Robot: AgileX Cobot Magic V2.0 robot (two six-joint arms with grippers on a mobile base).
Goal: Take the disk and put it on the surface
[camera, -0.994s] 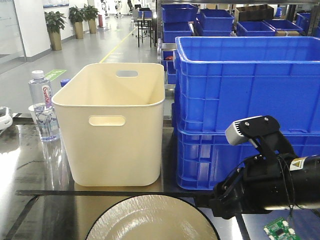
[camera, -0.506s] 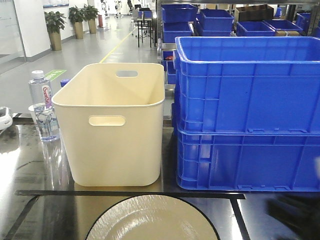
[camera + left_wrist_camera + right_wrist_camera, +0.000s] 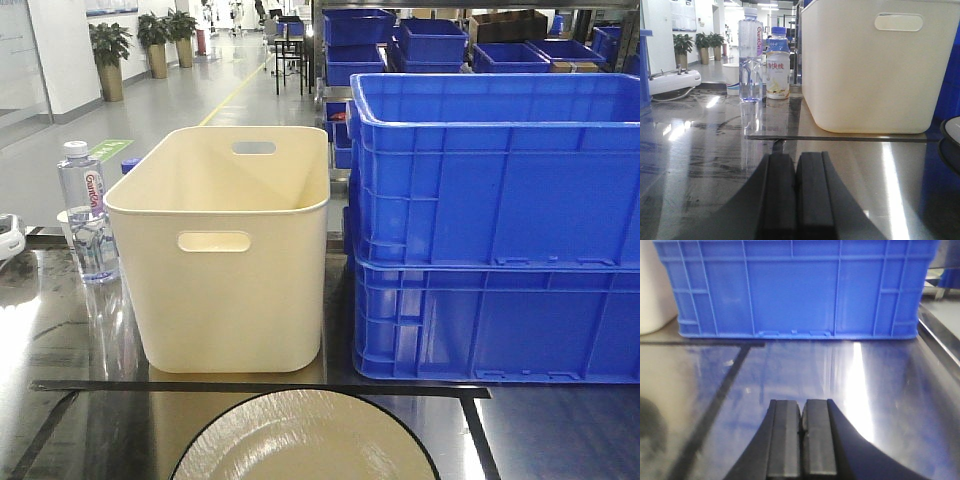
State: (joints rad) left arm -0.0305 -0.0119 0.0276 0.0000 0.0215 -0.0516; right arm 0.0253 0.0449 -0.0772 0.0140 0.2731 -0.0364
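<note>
The left claw (image 3: 796, 200) sits low over the desk (image 3: 705, 150), its two black pads pressed together with nothing between them. The right claw (image 3: 802, 440) is likewise pressed together and empty, low over the glossy top on the right side. Neither claw appears in the front view.

The disk (image 3: 305, 440), a pale round plate with a dark rim, lies at the near edge of the front view, partly cut off by the frame. Its dark rim (image 3: 950, 145) shows at the right edge of the left wrist view, so it lies to the right of the left claw. It rests inside the area bounded by a black tape line (image 3: 260, 387).

Beyond the tape stand a cream bin (image 3: 225, 260) and stacked blue crates (image 3: 490, 230). A water bottle (image 3: 85, 215) and a small drink bottle (image 3: 777, 65) stand further left.

Judgement: the right claw has drawn back from the disk; nothing is grasped. To take the disk well:
- Spread the claw fully before descent.
- Take the disk at its rim, one pad over and one under; the flat body offers no other hold.
- Expect the glossy top to let the disk slide; close slowly.
- Keep clear of the bin and crates while lifting.
</note>
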